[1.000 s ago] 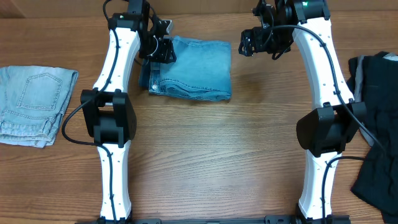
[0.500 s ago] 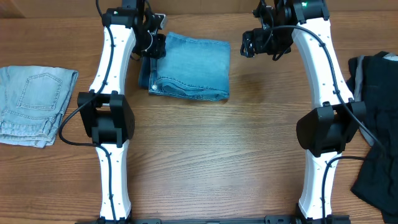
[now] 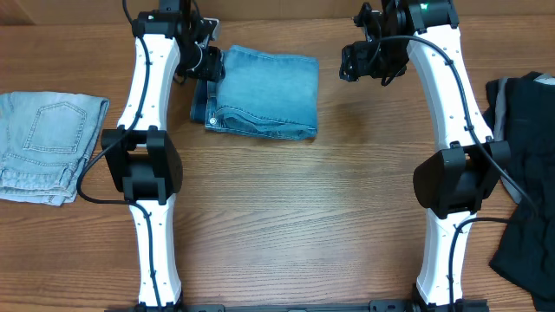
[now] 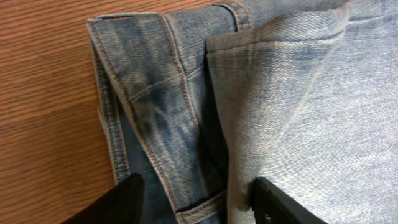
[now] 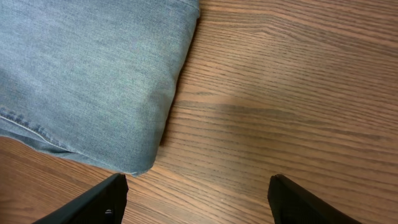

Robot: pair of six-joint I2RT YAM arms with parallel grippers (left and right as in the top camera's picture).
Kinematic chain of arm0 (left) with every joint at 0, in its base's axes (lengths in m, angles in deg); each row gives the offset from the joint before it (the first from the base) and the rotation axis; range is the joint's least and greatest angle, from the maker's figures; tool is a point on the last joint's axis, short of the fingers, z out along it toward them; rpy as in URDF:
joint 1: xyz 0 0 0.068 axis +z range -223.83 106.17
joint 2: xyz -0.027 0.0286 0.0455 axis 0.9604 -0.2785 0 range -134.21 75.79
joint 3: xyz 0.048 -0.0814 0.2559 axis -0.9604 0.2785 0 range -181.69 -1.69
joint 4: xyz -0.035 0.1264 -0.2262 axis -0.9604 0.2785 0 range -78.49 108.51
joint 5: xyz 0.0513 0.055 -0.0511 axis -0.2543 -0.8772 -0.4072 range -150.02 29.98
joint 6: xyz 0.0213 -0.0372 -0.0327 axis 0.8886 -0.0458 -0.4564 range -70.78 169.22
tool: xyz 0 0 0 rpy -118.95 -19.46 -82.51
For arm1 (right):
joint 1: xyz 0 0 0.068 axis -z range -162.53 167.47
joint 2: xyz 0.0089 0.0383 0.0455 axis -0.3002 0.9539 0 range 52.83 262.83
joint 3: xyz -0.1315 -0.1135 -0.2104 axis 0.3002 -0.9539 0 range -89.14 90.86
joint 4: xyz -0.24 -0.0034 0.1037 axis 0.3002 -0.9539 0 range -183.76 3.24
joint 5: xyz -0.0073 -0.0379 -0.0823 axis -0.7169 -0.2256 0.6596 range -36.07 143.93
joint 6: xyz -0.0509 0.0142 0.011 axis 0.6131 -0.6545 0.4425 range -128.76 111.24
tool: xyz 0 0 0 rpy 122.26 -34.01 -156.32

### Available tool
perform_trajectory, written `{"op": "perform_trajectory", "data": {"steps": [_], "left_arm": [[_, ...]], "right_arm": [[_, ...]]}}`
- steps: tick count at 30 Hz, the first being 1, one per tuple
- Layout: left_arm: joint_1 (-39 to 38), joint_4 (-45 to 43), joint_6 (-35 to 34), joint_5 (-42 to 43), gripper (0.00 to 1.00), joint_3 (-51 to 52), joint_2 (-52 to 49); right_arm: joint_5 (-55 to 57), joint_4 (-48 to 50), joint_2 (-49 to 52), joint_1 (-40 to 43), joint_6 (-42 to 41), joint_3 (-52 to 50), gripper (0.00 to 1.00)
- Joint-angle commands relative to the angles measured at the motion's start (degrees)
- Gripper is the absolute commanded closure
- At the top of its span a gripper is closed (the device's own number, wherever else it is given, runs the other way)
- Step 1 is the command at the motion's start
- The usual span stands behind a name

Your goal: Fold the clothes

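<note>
The clothes, medium-blue jeans (image 3: 269,91), lie folded in a rectangle at the back of the table, between the two arms. My left gripper (image 3: 206,62) is at their upper left corner. In the left wrist view the jeans (image 4: 298,112) show the waistband, a belt loop and a folded leg edge. The left gripper (image 4: 199,208) stands open over them, its jaws astride the denim without pinching it. My right gripper (image 3: 360,65) hangs open to the right of the jeans. In the right wrist view it (image 5: 196,202) is above bare wood, with the jeans' corner (image 5: 81,74) to the upper left.
A paler, folded pair of light-blue jeans (image 3: 48,147) lies at the left edge of the table. A black garment with a grey edge (image 3: 525,173) lies heaped at the right edge. Bare wood (image 3: 295,208) spans the middle between the arm bases.
The left gripper has moved back and left along the jeans' edge and opened, letting go of the denim. The jeans slid slightly left. The right gripper narrowed a little.
</note>
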Motion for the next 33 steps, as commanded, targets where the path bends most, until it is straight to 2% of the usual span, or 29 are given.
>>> {"op": "perform_trajectory", "data": {"steps": [1,3,5,7,9,10,16,18,22,23,24,25,26,27,29,33], "left_arm": [[0.37,-1.38,2.14,5.75,0.4,2.62,-0.22],[0.37,-1.86,2.12,9.49,0.4,3.52,-1.33],[0.37,-3.23,2.36,16.2,0.48,3.5,-1.25],[0.37,-3.56,2.27,17.11,0.53,3.5,-1.27],[0.39,-2.93,2.25,16.61,0.86,3.52,-1.25],[0.7,-2.56,2.25,16.74,0.94,3.23,-1.11],[5.05,4.2,2.25,20.15,0.96,-3.98,-1.01],[6.32,5.55,2.27,17.97,0.96,-6.86,-1.01],[6.03,5.42,3.15,11.63,0.95,-5.27,-2.58],[5.92,5.22,3.1,10.93,0.95,-5.22,-3.17],[5.88,5.05,3.1,10.1,0.96,-5.2,-3.91],[5.88,5.14,3.08,10.01,0.96,-5.2,-4.52],[5.9,5.22,3.08,10.01,0.96,-5.2,-4.87],[6.1,5.27,3.1,9.86,0.96,-5.2,-4.96],[6.1,5.46,3.15,8.87,0.96,-5.2,-4.96],[6.1,5.97,3.15,4.04,0.96,-5.2,-4.96]], "right_arm": [[0.17,0.09,-0.07,-0.11,-0.04,-0.09,0.24],[0.17,0.07,-0.07,-0.11,-0.04,-0.09,0.24],[0.17,0.13,-0.07,-0.11,-0.02,-0.09,0.24],[0.2,0.09,-0.07,-0.11,-0.04,-0.09,0.24],[0.24,0.11,-0.07,-0.11,-0.02,-0.09,0.24],[0.66,0.11,-0.07,-0.11,-0.02,-0.09,0.24],[1.49,0.11,-0.07,-0.11,-0.02,-0.09,0.24],[1.49,0.11,-0.07,-0.11,-0.02,-0.09,0.24],[1.49,0.07,-0.07,-0.11,-0.02,-0.09,0.25],[1.46,-0.02,-0.07,-0.11,-0.02,-0.09,0.3],[1.07,-0.22,-0.07,-0.11,0.02,-0.09,0.48],[-1.53,-0.52,-0.07,-0.13,1.79,-0.09,0.87],[-7.63,-0.96,-0.07,-0.42,5.57,-0.09,0.96],[-14.95,-1.33,-0.04,-0.79,9.42,-0.09,0.96],[-21.97,-1.18,0.46,-1.51,13.97,-0.2,0.96],[-27.61,5.2,1.66,-5.4,16.96,-5.81,0.96]]}}
